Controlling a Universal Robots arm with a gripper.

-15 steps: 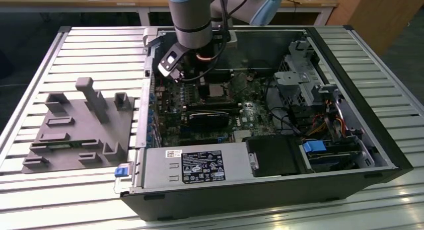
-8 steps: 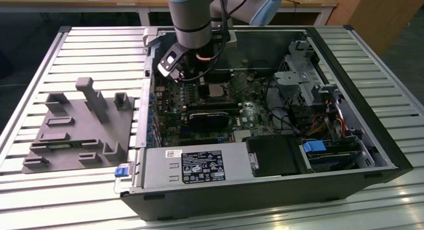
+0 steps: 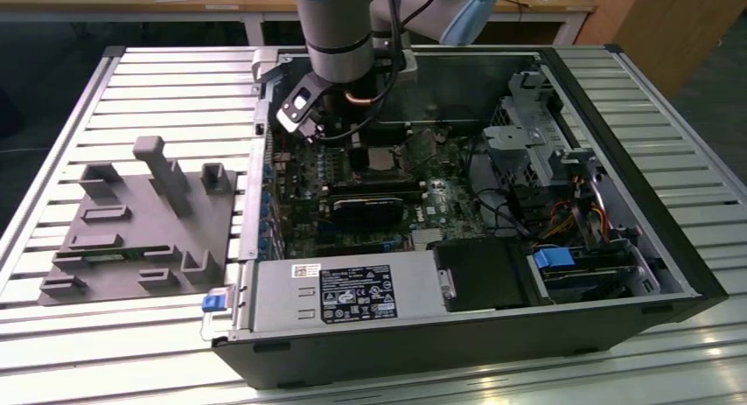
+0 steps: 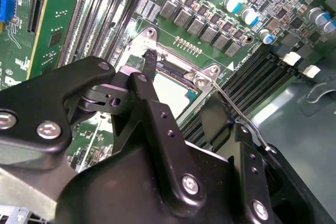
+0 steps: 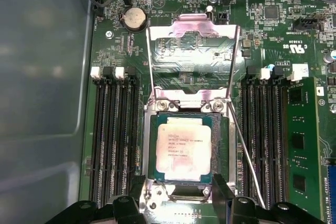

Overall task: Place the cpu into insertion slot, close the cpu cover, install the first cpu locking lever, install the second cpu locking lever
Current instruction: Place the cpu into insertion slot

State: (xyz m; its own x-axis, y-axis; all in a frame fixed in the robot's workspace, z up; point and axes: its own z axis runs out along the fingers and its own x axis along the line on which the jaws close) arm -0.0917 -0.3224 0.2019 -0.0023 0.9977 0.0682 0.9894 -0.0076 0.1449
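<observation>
Smooth, bright silver metal on top of the cpu (image 5: 183, 149), satin rather than mirror-like. Thin glossy sheet metal for the cpu cover (image 5: 192, 51), with pinkish glints; same silvery metal around the insertion slot (image 5: 147, 151). Glossy green lacquer over the motherboard (image 5: 315, 61); black plastic for the memory slots (image 5: 113, 129). Matt black on the jaws, with shiny steel screws. Pale ribbed metal for the worktop (image 3: 140, 81); matt grey plastic for the fixture (image 3: 129, 239).

- The cpu (image 5: 182, 150): pale silver top, small dark print.
- The cpu cover (image 5: 192, 25): shiny silver frame.
- Motherboard (image 5: 273, 35): green, with black memory slots (image 5: 113, 140).
- Gripper (image 4: 180, 81): black.
- Table (image 3: 164, 81): grey, ribbed.
- Computer case (image 3: 467, 344): black.
</observation>
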